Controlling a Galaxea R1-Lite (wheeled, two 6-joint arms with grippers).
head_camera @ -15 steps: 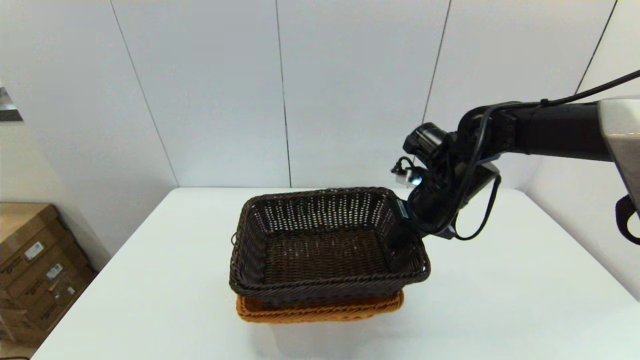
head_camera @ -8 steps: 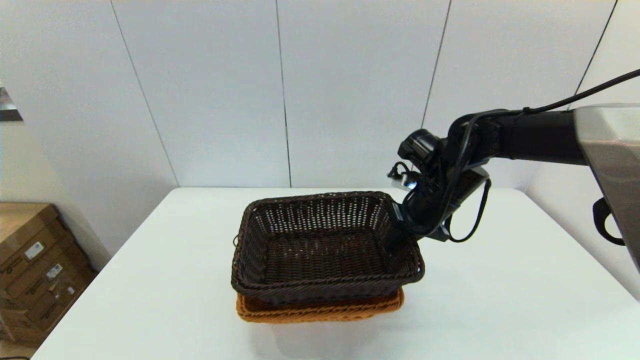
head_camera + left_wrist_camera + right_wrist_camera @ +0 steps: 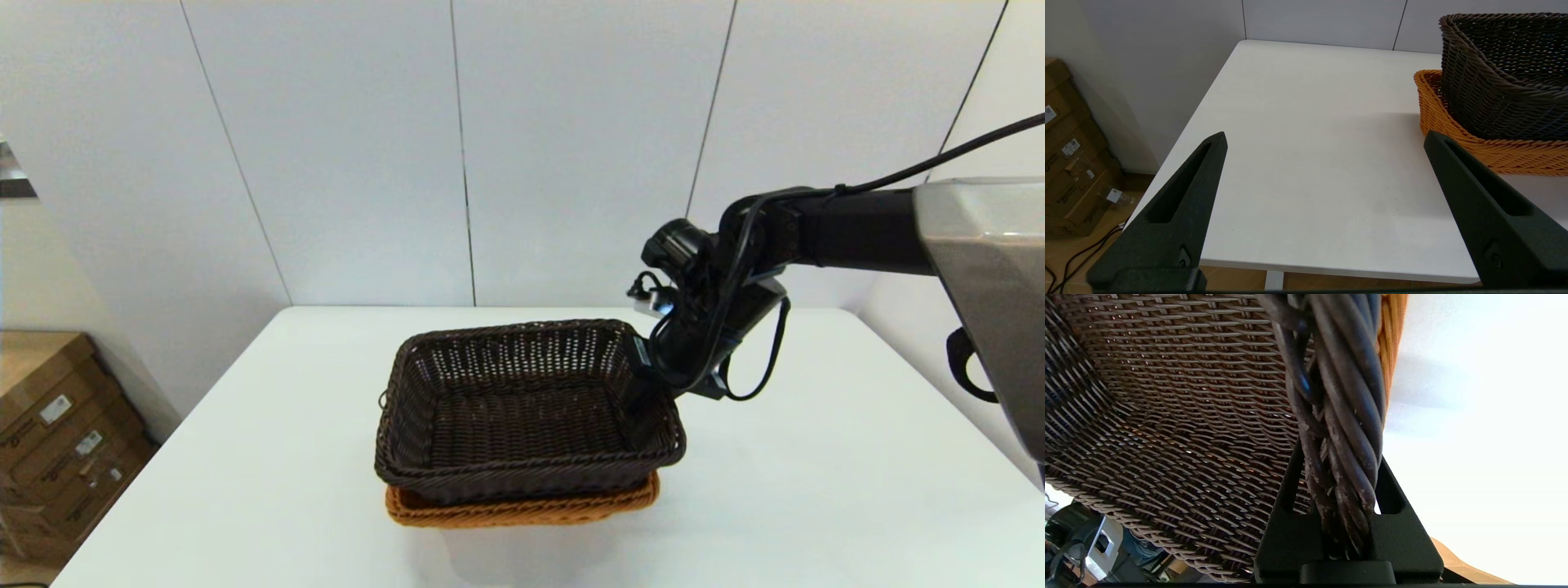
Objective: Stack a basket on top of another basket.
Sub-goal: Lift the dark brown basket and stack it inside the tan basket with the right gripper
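Observation:
The dark brown basket [image 3: 522, 408] sits nested in the orange basket [image 3: 522, 510] at the table's middle, its right side still slightly raised. My right gripper [image 3: 645, 384] is shut on the dark basket's right rim. In the right wrist view the braided rim [image 3: 1339, 428] runs between my two black fingers [image 3: 1286, 522], with the orange basket's edge [image 3: 1392, 335] just beyond it. My left gripper [image 3: 1325, 141] hangs open over the table's near left part, beside the two baskets [image 3: 1502, 77], holding nothing; it does not appear in the head view.
The white table [image 3: 816, 474] ends at a grey panelled wall behind. Cardboard boxes [image 3: 57, 433] stand on the floor off the table's left side. The right arm [image 3: 857, 229] reaches in from the right above the table.
My right gripper has moved down and slightly left with the dark basket, lowering its right side into the orange basket.

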